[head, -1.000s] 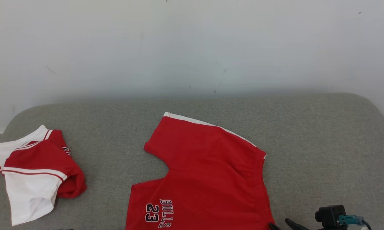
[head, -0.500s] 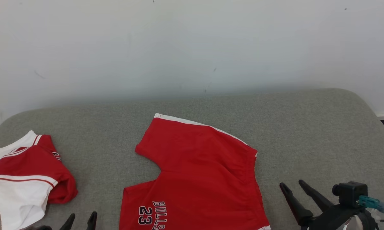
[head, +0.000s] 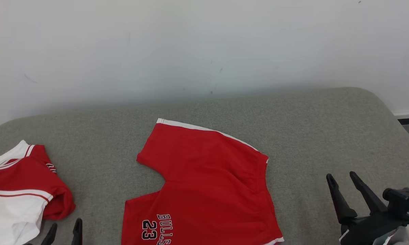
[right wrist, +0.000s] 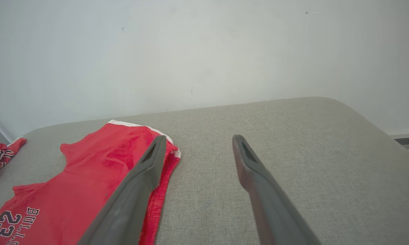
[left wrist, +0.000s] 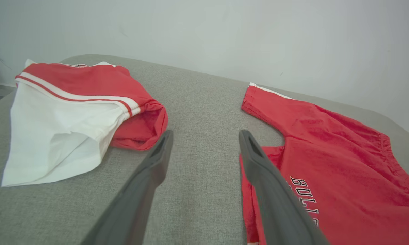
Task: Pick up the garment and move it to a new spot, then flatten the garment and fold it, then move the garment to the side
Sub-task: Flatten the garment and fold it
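Both grippers are hanging spread wide and empty. My left gripper is poking up at the lower left of the head view, and my right gripper is sitting at the lower right. In the right wrist view one finger is crossing in front of the shorts' corner. I can't tell whether it's touching or just above.

The red shorts are lying mostly flat at lower centre of the head view, on the grey padded surface. They're running off the bottom edge, with the "BULLS 23" print at their lower left. A red-and-white garment is sitting bunched at the far left, well apart from the shorts. A white wall is running across the top.

I'm judging the shorts to be thin, light, floppy jersey cloth. They aren't fragile, but lifted from one point they'd be sagging and doubling under. So I'm planning a two-point hold. The right gripper goes on the gathered waistband along the shorts' right edge, which is thicker and easier to pinch. The left gripper goes on the leg hem at lower left. The cloth is lying flush on soft padding, so I'm expecting to press in a little to get a finger under. The risk I'm seeing is catching only the top layer.
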You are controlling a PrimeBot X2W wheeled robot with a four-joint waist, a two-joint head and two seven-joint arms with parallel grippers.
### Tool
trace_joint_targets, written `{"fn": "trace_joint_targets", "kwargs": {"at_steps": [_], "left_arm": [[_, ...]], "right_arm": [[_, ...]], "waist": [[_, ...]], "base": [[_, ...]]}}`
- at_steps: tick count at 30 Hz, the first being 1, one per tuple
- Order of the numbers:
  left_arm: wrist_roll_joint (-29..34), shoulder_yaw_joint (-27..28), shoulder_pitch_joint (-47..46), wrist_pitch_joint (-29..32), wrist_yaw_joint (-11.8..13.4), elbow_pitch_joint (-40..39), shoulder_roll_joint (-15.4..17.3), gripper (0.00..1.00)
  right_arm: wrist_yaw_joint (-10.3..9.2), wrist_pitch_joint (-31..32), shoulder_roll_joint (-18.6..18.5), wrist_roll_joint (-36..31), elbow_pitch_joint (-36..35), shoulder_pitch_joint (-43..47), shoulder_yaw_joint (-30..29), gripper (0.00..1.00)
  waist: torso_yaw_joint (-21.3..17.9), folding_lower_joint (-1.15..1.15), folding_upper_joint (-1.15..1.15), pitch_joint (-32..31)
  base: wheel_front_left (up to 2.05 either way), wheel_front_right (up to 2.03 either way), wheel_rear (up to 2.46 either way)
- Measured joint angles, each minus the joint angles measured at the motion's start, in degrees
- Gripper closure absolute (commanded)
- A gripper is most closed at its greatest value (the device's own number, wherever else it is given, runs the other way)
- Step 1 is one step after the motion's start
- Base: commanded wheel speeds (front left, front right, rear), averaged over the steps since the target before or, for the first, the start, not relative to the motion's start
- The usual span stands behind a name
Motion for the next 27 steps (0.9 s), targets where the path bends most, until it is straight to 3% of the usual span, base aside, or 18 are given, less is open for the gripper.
{"fn": "trace_joint_targets", "kwargs": {"at_steps": [11,27], "left_arm": [[10.4,2.2,2.1,0.7,0.0,0.4,-0.7,0.00],[13.3,6.5,4.3,5.8,0.0,-4.8,-1.8,0.00]], "right_arm": [[-0.11,-0.1,0.0,-4.4,0.2,2.1,-1.7,0.00],[-0.12,1.6,1.8,-8.7,0.8,4.3,-5.4,0.00]], "waist": [[-0.6,0.00,0.00,0.5],[-0.8,0.00,0.00,-0.2]], "base": [[0.00,0.00,0.00],[0.00,0.00,0.00]]}}
